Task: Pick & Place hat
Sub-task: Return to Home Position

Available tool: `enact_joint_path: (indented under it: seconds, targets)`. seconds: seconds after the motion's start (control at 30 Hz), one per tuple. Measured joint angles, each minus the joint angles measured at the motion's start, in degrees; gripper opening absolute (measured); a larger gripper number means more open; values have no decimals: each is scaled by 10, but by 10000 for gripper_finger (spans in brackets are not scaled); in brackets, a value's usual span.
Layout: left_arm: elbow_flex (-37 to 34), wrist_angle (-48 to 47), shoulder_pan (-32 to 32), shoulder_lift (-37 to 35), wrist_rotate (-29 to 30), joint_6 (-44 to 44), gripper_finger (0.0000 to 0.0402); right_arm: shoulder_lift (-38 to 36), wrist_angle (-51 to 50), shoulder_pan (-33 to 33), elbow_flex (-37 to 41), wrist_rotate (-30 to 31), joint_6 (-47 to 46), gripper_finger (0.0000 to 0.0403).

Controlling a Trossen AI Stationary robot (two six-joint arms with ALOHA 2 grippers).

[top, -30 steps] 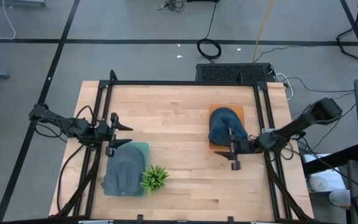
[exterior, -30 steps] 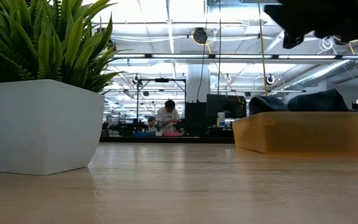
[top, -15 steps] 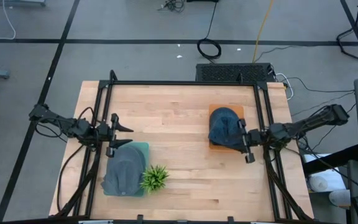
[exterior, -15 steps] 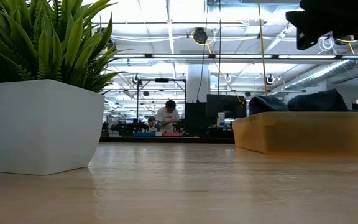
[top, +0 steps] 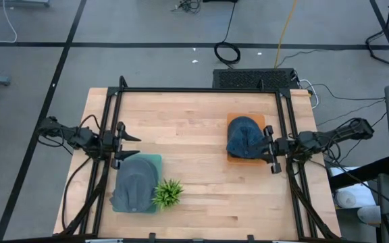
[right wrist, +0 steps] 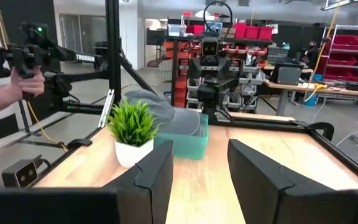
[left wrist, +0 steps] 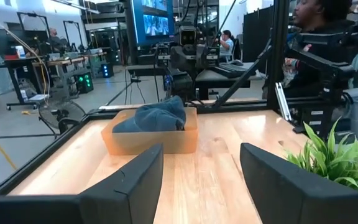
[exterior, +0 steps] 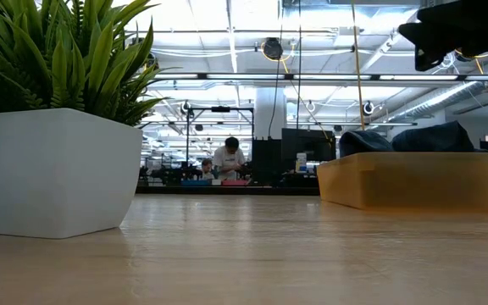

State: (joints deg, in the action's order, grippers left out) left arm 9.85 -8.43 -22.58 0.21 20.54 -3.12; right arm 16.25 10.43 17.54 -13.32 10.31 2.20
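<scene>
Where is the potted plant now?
In the high view, the potted plant stands on the table, on the left arm's side, beside the green bin holding the gray cap.

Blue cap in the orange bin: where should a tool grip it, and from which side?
Probably pinch the raised crown of the blue cap from straight above. It mounds over the rim of the orange bin, whose walls block a side approach.

The only legible lettering is a white word that appears to read "TROSSEN", printed on a dark bar [right wrist: 91,56] far ahead of the right arm's jaws, beyond the edge of the surface [right wrist: 316,155]. The screens [left wrist: 157,22] far ahead of the left arm's jaws show nothing readable.
</scene>
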Motion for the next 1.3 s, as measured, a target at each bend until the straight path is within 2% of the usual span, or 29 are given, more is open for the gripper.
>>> enact_joint_path:
  seconds: [0.4,0.8,1.0,1.1,1.2,1.3]
  targets:
    - [-2,-23,0,1,-16,7,207,-35,58,0,79,1,-9,139]
    - [-64,36,0,1,-29,32,193,-70,28,0,102,7,13,139]
    - [-65,39,1,1,-24,23,208,-71,-2,0,103,51,14,139]
    - [-65,40,1,1,-23,24,215,-72,-29,0,103,104,-2,139]
    - [-66,49,1,1,2,23,221,-71,-54,0,103,151,-17,139]
    - [-66,45,1,1,34,24,225,-71,-79,0,103,167,-29,139]
